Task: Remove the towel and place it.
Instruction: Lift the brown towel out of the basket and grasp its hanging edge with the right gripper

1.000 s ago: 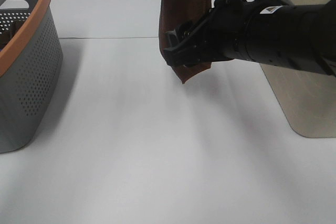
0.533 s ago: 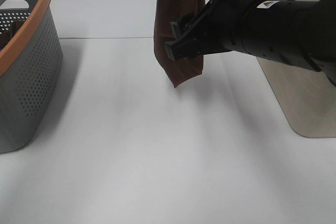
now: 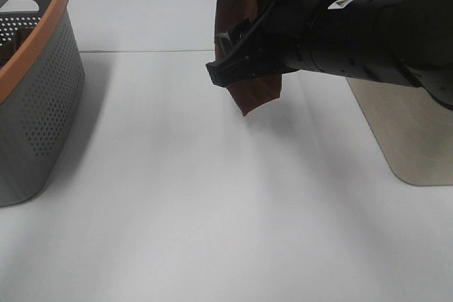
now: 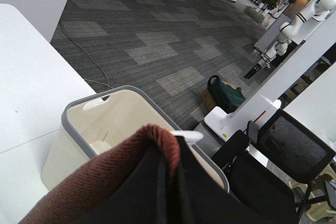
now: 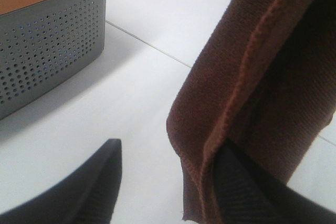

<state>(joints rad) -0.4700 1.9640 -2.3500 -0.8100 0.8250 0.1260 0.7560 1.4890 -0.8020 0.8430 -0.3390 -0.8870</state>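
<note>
The dark reddish-brown towel (image 3: 256, 93) hangs down from the top edge of the exterior view, its lower corner just above the white table (image 3: 177, 210). In the left wrist view the towel (image 4: 105, 177) is folded over my left gripper (image 4: 168, 182), which is shut on it, with the white tag (image 4: 185, 136) sticking out. My right gripper (image 3: 221, 58) is open beside the hanging cloth. In the right wrist view the towel's hemmed edge (image 5: 247, 77) hangs between the spread fingers of my right gripper (image 5: 168, 153), against one finger.
A grey perforated basket with an orange rim (image 3: 35, 104) stands at the left edge and shows in the right wrist view (image 5: 47, 40). A beige basket with a grey rim (image 3: 417, 139) stands at the right, partly behind the right arm, and shows in the left wrist view (image 4: 79, 140).
My right gripper has moved a little left and nearer along the hanging towel. The towel has swayed slightly and still hangs from the left gripper.
</note>
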